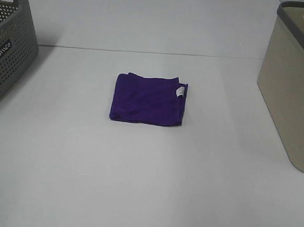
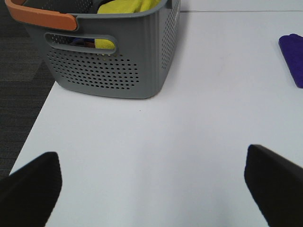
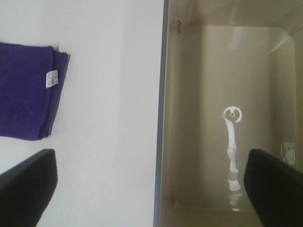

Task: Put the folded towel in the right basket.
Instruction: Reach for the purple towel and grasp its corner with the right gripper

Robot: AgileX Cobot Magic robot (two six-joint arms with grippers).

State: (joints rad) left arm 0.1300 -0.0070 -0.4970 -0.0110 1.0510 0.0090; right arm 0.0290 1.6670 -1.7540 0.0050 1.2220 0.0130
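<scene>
Left pincer (image 2: 151, 189): jaws spread wide, nothing between them, touching nothing. Both fingers (image 2: 29, 188) show as dark wedges above bare worktop (image 1: 146, 186) close to its left edge; dark floor (image 2: 19, 85) shows past that edge. Open, clear surface lies ahead of it.

Right pincer (image 3: 151, 189): also spread wide, empty, no contact. It hangs over the long rim of the beige basket (image 3: 182, 118); one finger shows against bare worktop, the other against the basket's inside.

Neither pincer appears in the high view.

Towel (image 1: 149, 100): purple, folded to a rough square, flat near the middle of the worktop, well apart from both baskets. A white label (image 3: 51, 79) sits on its edge toward the right side of the worktop. Bare surface on all four sides, widest toward the near edge. A wide strip of bare worktop lies between the towel and the beige basket's rim.

Beige basket: solid walls, grey rim, at the right edge of the worktop. There is a pale curled mark on its floor; cannot tell whether it is an object or a reflection.

Grey basket (image 1: 12, 50): perforated walls, at the far left corner. It has an orange handle (image 2: 42, 16) on the rim and a yellow cloth (image 2: 125, 7) inside.
</scene>
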